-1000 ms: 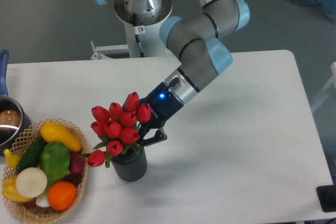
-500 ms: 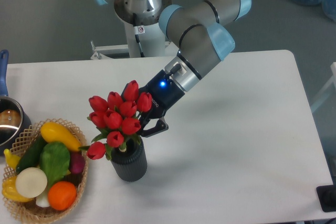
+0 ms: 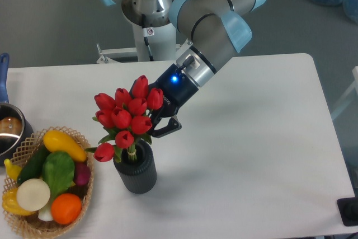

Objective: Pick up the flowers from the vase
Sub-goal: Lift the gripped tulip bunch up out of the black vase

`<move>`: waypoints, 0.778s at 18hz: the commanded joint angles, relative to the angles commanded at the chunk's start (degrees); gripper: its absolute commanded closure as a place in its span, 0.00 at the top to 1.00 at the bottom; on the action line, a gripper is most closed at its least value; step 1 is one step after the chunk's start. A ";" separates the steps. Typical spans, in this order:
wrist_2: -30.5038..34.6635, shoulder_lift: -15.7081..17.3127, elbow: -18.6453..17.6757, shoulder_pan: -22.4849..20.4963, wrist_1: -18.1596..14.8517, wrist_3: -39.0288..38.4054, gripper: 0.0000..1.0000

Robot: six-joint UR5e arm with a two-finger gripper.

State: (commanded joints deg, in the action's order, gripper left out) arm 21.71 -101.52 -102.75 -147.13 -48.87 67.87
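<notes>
flowers (image 3: 125, 119): glossy red heads, plastic-looking, with smooth green leaves
vase (image 3: 136, 172): dark grey, matt, ribbed wall
gripper (image 3: 158, 125): black, smooth, slightly shiny plastic or metal
basket (image 3: 84, 189): rough woven wicker, tan
table (image 3: 257, 155): smooth matt white top
pot (image 3: 9, 129): shiny metal

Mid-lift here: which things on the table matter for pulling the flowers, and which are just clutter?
Part of the job:
- flowers, stems showing above the rim
- vase
- hand, closed on the flowers

Just lying about:
- basket of fruit and vegetables, left of the vase
- pot at the table's left edge
</notes>
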 joint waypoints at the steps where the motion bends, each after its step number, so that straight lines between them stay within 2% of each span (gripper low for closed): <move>1: -0.09 0.44 0.35 -0.09 0.00 -2.10 0.46; 10: -2.46 3.69 0.44 -0.79 0.09 -6.60 0.46; 14: -4.83 5.01 0.44 -3.07 0.00 -8.01 0.46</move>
State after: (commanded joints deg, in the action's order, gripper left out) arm 16.89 -96.51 -102.30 -150.20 -48.87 59.86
